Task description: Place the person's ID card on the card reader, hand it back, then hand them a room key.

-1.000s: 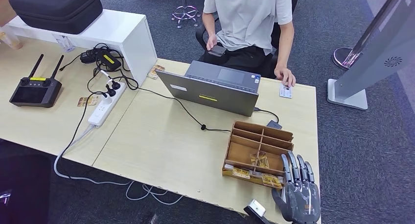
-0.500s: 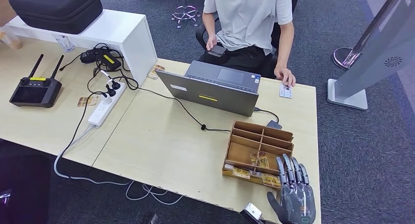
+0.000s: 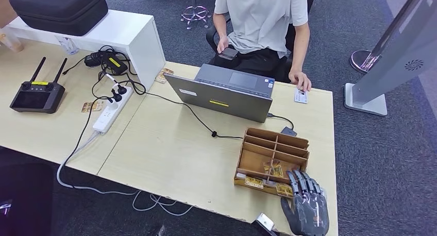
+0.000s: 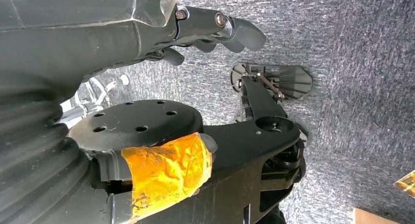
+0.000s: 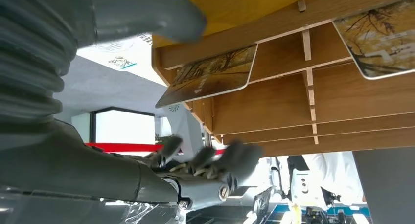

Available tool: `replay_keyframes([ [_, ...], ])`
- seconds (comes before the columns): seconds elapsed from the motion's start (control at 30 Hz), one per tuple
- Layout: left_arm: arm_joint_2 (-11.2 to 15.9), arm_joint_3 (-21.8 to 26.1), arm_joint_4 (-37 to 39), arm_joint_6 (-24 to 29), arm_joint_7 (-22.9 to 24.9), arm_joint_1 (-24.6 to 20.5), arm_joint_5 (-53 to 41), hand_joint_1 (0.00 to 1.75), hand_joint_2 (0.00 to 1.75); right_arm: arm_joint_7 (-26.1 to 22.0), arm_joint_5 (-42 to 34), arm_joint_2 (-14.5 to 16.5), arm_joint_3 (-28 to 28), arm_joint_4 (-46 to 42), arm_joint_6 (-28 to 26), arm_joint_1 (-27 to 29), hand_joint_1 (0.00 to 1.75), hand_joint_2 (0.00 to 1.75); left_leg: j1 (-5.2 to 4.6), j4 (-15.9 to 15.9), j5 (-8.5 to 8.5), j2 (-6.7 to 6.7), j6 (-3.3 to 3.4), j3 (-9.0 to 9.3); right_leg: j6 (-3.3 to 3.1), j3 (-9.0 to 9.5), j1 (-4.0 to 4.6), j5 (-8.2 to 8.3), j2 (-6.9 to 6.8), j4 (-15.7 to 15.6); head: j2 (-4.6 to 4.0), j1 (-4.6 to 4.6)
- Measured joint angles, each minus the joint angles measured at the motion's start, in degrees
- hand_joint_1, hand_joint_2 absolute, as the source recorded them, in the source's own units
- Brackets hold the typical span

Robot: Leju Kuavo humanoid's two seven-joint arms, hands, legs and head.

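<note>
The right hand [image 3: 305,207] has sunk a little over the last second, and its fingertips stop at the wooden tray's near rim, just over the card [image 3: 284,190] propped at the near right corner. Its fingers lie stretched out and slightly apart, holding nothing. The tray, laptop [image 3: 221,93] and person [image 3: 263,19] have not moved.

The ID card [image 3: 301,96] lies far ahead of the hand at the surface's [image 3: 170,148] far right corner, under the person's fingers. More cards [image 3: 273,168] lie in the tray just ahead of the fingertips, and one [image 3: 253,182] leans to the hand's left along the near rim. The surface's right edge runs just beside the hand, carpet [image 3: 381,164] beyond it. Left of the hand is a broad bare stretch of surface reaching the laptop's cable [image 3: 206,128].

The left hand [image 4: 215,31] hangs over the carpet, fingers loosely curled, holding nothing.
</note>
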Motion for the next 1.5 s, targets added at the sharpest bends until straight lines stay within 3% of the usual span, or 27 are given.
replay_keyframes([
  [0.77, 0.9, 0.0, 0.0, 0.6, -2.9, 0.0, -0.5, 0.0, 1.75, -1.5, -2.7, 0.9, 0.0, 2.0, 1.4, -1.4, 1.75, 1.75, 0.0, 0.0, 0.0, 0.0, 0.0, 0.0, 0.0, 0.01, 0.0, 0.0, 0.0, 0.0, 0.0, 0.0],
  [1.03, 1.4, 0.0, 0.0, 0.5, -2.8, 0.0, -0.5, 0.0, 1.75, -3.8, -6.7, 1.3, 0.0, 1.8, 6.4, -3.9, 1.75, 1.75, 0.01, 0.0, 0.01, 0.08, -0.01, 0.03, -0.04, 0.01, 0.01, 0.04, 0.06, 0.0, 0.0, -0.01],
  [1.3, 1.4, -0.1, 0.0, -0.7, -1.4, -0.1, -2.1, 0.0, 1.75, -5.6, -17.0, 1.3, -0.4, 0.6, 22.1, -14.8, 1.75, 1.75, -0.01, 0.0, 0.17, 0.23, 0.01, 0.03, -0.05, -0.05, 0.0, 0.24, 0.18, 0.0, 0.0, -0.01],
  [1.5, 1.5, -0.1, 0.0, -1.0, -1.3, -0.1, -2.3, 0.0, 1.75, -5.6, -18.1, 1.3, -0.7, 0.6, 24.0, -19.2, 1.75, 1.75, -0.01, 0.0, 0.23, 0.19, 0.04, 0.0, -0.02, -0.04, 0.0, 0.26, 0.14, 0.0, 0.0, -0.01],
])
